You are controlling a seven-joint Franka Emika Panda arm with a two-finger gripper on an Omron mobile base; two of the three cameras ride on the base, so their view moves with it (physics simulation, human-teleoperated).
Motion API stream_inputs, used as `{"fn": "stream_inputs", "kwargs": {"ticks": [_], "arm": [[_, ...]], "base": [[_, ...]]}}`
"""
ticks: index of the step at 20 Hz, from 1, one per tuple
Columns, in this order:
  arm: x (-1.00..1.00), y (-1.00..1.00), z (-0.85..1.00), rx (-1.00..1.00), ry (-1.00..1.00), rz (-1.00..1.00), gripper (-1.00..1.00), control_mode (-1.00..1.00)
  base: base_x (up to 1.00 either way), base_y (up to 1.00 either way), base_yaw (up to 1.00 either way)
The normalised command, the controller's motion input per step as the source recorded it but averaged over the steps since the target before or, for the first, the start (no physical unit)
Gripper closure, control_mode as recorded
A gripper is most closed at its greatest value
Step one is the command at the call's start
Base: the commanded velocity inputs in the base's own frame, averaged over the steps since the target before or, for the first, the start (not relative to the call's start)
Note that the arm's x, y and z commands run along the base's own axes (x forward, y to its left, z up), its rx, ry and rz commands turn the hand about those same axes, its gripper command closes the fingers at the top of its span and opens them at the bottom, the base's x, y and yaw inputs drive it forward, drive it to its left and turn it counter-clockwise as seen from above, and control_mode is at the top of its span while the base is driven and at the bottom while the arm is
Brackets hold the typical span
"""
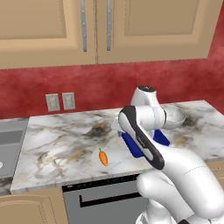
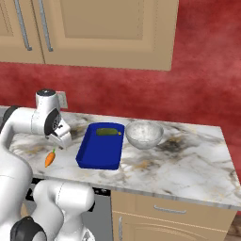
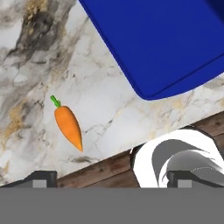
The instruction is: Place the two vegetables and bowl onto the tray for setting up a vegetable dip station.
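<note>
The orange carrot (image 2: 50, 158) with its green tip lies on the marble counter, left of the dark blue tray (image 2: 99, 151). The dark-green cucumber piece (image 2: 107, 132) lies inside the tray at its far end. A light grey bowl (image 2: 144, 133) stands on the counter just right of the tray. My gripper (image 2: 62, 140) hangs open above the counter between carrot and tray, holding nothing. In the hand view the carrot (image 3: 68, 127) lies left of centre and a tray (image 3: 166, 43) corner sits at the upper right. From the left base, the carrot (image 1: 103, 157) is to the left of my arm, which hides most of the tray (image 1: 162, 137).
A sink (image 1: 8, 144) lies at the counter's left end. Wall outlets (image 1: 60, 101) sit on the red backsplash, under wooden cabinets. A dishwasher front (image 1: 100, 197) is below the counter edge. Bare marble (image 2: 188, 160) stretches right of the bowl.
</note>
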Motion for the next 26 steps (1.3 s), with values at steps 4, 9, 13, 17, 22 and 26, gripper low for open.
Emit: {"fn": "stream_inputs", "kwargs": {"ticks": [4, 9, 13, 17, 22, 26], "arm": [[-0.01, 0.29, 0.00, -0.03, 0.00, 0.09, -1.00, -1.00], [0.00, 0.44, 0.00, -0.06, 0.00, 0.09, -1.00, -1.00], [0.05, 0.37, 0.00, -0.07, 0.00, 0.07, -1.00, -1.00], [0.23, 0.06, 0.00, -0.03, 0.00, 0.00, -1.00, -1.00], [0.33, 0.00, 0.00, 0.00, 0.00, 0.01, -1.00, -1.00], [0.26, 0.00, -0.01, 0.00, 0.01, 0.01, -1.00, -1.00]], "base": [[0.00, 0.00, 0.00], [0.00, 0.00, 0.00], [0.00, 0.00, 0.00], [0.00, 0.00, 0.00], [0.00, 0.00, 0.00], [0.00, 0.00, 0.00]]}}
